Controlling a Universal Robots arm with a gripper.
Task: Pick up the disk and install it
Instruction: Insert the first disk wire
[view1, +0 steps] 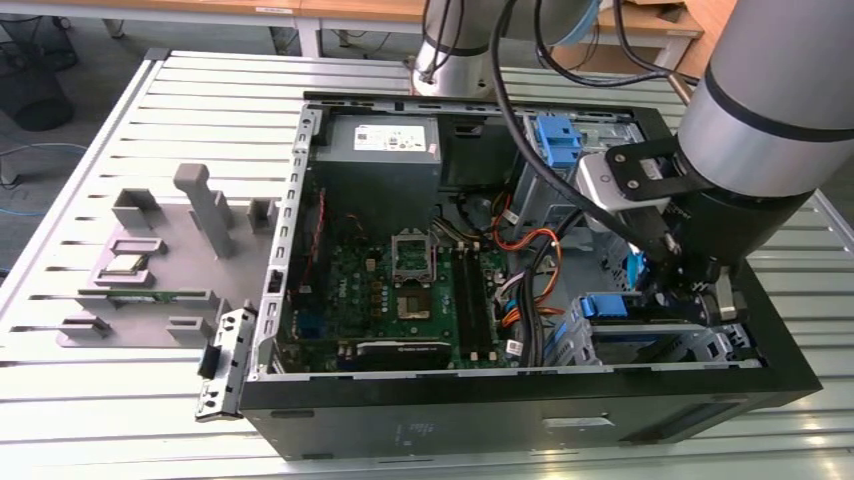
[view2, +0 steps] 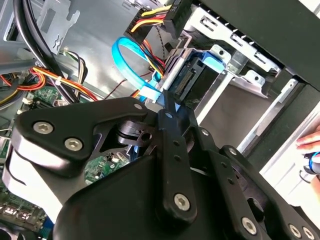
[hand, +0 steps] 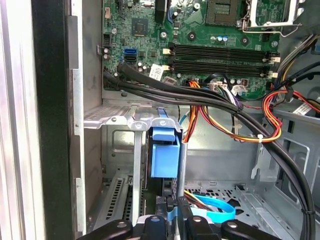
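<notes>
The disk (hand: 163, 159), dark with a blue plastic carrier, stands edge-on in a slot of the metal drive cage (hand: 116, 119) in the first wrist view. In the second wrist view its connector end (view2: 192, 82) faces my gripper (view2: 167, 107). The black fingertips (hand: 184, 216) are drawn together right at that end, and I cannot tell whether they touch it. In the exterior view my gripper (view1: 681, 295) hangs over the cage at the case's near corner on the exterior view's right, beside the blue carrier (view1: 607, 305).
The open case holds a green motherboard (view1: 400, 290), a grey power supply (view1: 380, 140), a tall blue bracket (view1: 554, 135) and cable bundles (hand: 210, 100). A blue flat cable (view2: 125, 55) loops by the disk. A grey parts fixture (view1: 147, 270) lies outside. A person's hand (view2: 311, 142) is nearby.
</notes>
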